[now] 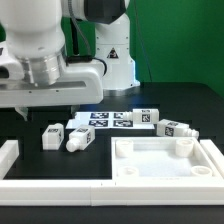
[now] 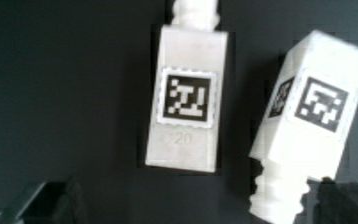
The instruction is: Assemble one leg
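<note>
- Plainly, the step in hand looks like the reach for a first leg: nothing is gripped yet.
- In the wrist view the end effector (image 2: 194,206) is spread wide, its two dark fingertips (image 2: 43,204) well apart with the tilted leg's threaded end between them, near the right one.
- Just beyond the tips lie two white pegs side by side. The straight leg (image 2: 194,98) shows its tag full-face, and the tilted leg (image 2: 311,110) lies skewed near it, not touching.
- Judging by the exterior view, these are the two legs on the surface (image 1: 200,105) at about 8 o'clock from the marker board (image 1: 110,118), below the arm.
- The square panel (image 1: 160,178) sits at about 4 o'clock from that board, well apart from this pair.
- The straight leg seems the likelier target, being centred between the fingers.
- The next move calls for advancing and lowering until the fingers straddle its body, then closing squarely across its flat sides.
- The risk is one finger nudging the tilted leg, since the gap between the pair is narrow.
</note>
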`<state>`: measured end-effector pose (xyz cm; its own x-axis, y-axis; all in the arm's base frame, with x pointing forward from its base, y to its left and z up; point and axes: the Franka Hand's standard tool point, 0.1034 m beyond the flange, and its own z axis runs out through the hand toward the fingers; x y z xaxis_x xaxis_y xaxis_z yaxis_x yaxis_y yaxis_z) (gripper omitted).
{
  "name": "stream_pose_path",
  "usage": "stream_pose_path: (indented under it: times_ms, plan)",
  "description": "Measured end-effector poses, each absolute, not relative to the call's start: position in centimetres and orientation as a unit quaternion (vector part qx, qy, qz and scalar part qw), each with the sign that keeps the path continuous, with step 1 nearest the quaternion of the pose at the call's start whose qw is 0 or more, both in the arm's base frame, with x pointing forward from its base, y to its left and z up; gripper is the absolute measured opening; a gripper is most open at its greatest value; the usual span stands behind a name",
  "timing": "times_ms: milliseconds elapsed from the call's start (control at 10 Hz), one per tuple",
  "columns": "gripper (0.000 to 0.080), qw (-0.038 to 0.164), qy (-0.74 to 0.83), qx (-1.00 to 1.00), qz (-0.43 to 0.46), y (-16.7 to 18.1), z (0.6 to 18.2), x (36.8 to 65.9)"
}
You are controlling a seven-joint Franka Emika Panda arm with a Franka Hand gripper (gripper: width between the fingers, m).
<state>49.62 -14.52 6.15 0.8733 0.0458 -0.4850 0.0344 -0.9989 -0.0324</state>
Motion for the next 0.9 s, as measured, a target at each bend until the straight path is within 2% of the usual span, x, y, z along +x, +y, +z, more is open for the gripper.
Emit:
stream_pose_path:
  times_ms: [300, 600, 900]
  plan:
    - [0.0649, 0.024, -0.023, -0.942, 0.335, -13.8, 5.8, 48.9]
    - [0.0649, 0.016, 0.013, -0.933, 0.358, -15.3, 4.1, 47.9]
    - [0.0649, 0.015, 0.012, -0.933, 0.359, -15.4, 4.0, 47.8]
